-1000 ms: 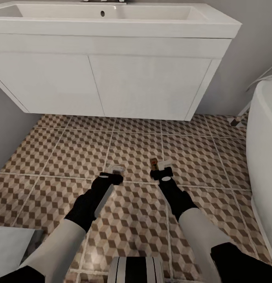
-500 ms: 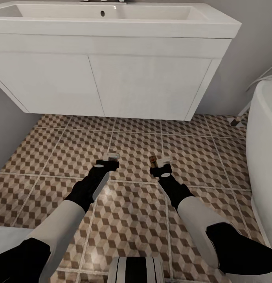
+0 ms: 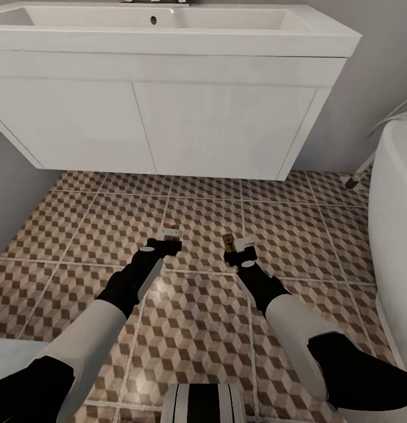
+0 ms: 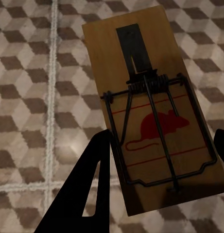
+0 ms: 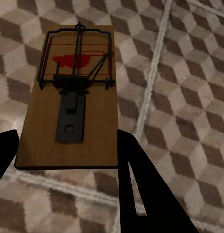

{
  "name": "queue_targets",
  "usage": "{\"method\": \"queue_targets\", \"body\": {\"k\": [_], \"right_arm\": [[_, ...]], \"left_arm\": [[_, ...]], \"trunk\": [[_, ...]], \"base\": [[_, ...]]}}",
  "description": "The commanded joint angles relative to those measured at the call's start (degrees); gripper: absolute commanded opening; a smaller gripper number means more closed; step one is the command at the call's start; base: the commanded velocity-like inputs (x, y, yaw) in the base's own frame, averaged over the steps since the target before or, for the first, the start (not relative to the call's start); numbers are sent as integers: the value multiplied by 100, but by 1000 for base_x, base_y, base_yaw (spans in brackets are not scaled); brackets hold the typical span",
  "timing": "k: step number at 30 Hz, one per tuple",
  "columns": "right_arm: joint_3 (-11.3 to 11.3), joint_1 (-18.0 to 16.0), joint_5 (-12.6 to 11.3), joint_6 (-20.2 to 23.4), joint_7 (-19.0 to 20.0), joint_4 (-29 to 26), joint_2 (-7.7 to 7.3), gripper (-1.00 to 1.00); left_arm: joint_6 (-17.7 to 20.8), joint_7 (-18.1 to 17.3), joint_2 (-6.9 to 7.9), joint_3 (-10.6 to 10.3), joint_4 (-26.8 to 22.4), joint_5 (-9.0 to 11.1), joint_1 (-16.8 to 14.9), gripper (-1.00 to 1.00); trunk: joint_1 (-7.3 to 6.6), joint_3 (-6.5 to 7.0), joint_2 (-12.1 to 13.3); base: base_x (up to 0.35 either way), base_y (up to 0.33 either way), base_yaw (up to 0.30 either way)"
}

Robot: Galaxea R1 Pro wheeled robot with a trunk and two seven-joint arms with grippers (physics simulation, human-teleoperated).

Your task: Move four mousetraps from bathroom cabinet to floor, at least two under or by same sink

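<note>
Each of my grippers holds a mousetrap low over the bathroom floor (image 3: 197, 329), in front of the white bathroom sink (image 3: 168, 35). My left gripper (image 3: 166, 237) is shut on a tan mousetrap (image 4: 146, 97) with a red mouse print; its dark fingers (image 4: 92, 184) press the board's long edges. A little to the right, my right gripper (image 3: 237, 243) is shut on another mousetrap (image 5: 75, 102), seen as a small brown piece (image 3: 229, 241) in the head view. I cannot tell whether either board touches the tiles. The cabinet is in view.
The sink's white vanity doors (image 3: 156, 129) hang above the tiles, leaving a gap beneath. A white bathtub (image 3: 397, 205) borders the right side and a grey wall (image 3: 9, 194) the left. My base (image 3: 203, 402) sits at the near edge.
Both arms have reached forward toward the sink, the left one further than the right, each still carrying its mousetrap.
</note>
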Motion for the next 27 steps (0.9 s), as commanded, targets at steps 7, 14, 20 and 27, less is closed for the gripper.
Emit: {"method": "queue_targets", "body": {"k": [7,14,20,27], "right_arm": [[29,-1,45,49,-23,-8,0,-100],[34,-1,45,48,-21,-8,0,-100],[38,-1,45,45,-20,-7,0,-100],[36,-1,45,-99,-16,-8,0,-100]], "left_arm": [[26,53,12,-24,-26,49,2,-100],[36,53,130,-24,-604,44,3,-100],[292,44,203,-24,-956,48,6,-100],[395,24,214,-24,-847,49,16,-100]], "trunk": [[9,-92,-7],[27,-247,-16],[43,-380,-24],[61,-535,-33]], "base": [[0,0,0],[0,0,0],[0,0,0],[0,0,0]]}}
